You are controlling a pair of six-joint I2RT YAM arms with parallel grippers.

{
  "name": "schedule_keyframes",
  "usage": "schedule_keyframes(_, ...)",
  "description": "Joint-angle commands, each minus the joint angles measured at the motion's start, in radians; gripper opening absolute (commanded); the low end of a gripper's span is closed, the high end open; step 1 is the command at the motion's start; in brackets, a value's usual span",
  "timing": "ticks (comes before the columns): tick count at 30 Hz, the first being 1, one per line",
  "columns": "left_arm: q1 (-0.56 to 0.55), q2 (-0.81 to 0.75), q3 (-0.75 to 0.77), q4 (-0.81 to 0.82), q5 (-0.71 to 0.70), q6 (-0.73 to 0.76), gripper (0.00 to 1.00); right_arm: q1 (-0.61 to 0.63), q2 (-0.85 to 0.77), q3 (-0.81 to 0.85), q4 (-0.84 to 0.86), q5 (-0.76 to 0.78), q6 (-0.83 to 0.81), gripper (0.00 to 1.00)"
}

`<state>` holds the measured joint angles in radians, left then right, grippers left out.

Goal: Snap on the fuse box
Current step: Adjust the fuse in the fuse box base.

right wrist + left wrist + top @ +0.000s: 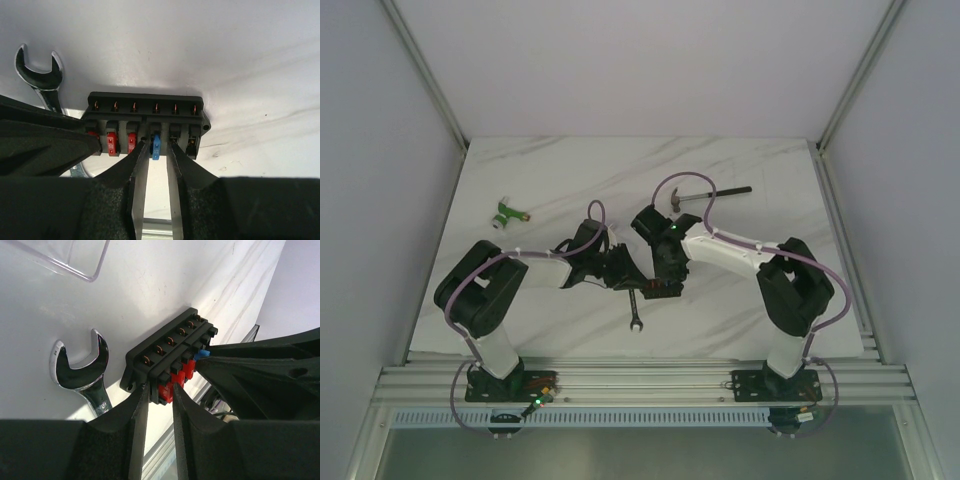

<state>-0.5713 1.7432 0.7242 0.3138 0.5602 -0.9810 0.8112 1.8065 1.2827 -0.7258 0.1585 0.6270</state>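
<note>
The black fuse box (170, 347) shows a row of red fuses and one blue fuse (156, 145). My left gripper (161, 390) is shut on the box's end, one finger on the outer wall and the other against a red fuse. My right gripper (156, 147) is open a little. Its fingertips straddle the blue fuse at the fuse box (145, 102), with a gap on one side. Seen from above, both grippers meet over the fuse box (660, 292) at mid-table. Part of the clear cover (75, 262) lies on the table beyond the box.
A chrome wrench (635, 312) lies just beside and below the box, its open end (80, 367) pointing away from my left fingers. A hammer (712, 194) lies behind the right arm. A green-and-white connector (508, 213) sits far left. Frame posts stand at the table's corners.
</note>
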Motion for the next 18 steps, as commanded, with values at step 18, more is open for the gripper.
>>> schedule_keyframes(18,0.002,0.050,-0.019,-0.131,-0.088,0.043,0.32,0.008,-0.025,0.016,-0.012,0.053,0.085,0.22)
